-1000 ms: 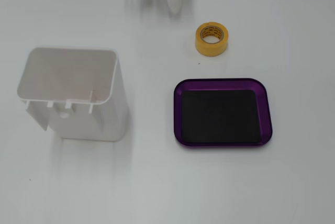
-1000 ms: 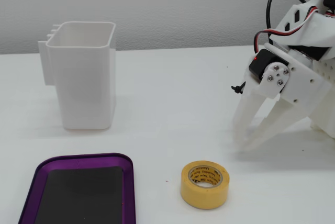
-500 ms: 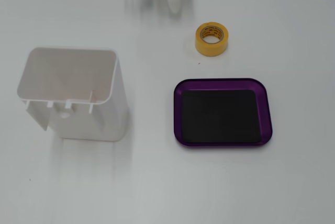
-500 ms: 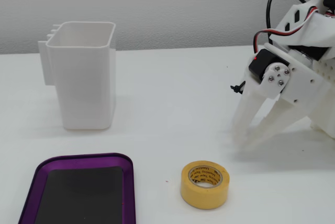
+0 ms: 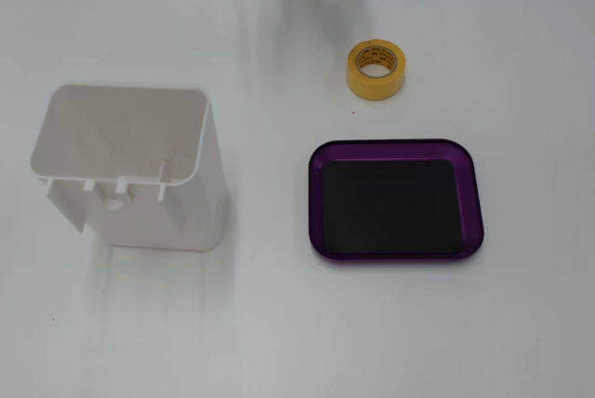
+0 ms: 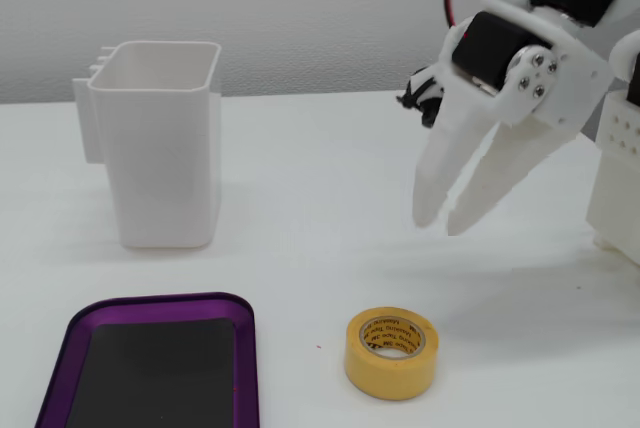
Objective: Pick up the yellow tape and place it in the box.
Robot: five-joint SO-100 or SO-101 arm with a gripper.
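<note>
The yellow tape [image 5: 376, 69] lies flat on the white worktop [image 5: 279, 324], core hole facing up, with pale printed lettering on its inner ring. In a fixed view from above it sits just beyond the far edge of the box [image 5: 396, 200], apart from it and not touching; in a fixed view from the side the yellow tape [image 6: 391, 352] is to the right of the box [image 6: 155, 368], with bare worktop [image 6: 320, 208] between them. The box has nothing on its black bottom.

The claw [image 6: 441, 220] shows best in the side view, raised clear of the worktop and pointing down and to the left. Its two white fingers [image 6: 445, 163] are a small way apart, the tips close together with a narrow gap, and nothing is between them. It touches nothing and hangs above and behind the tape, well apart from it.

A tall white container [image 6: 160, 143] stands upright at the left, open-topped, away from the tape and the claw.
</note>
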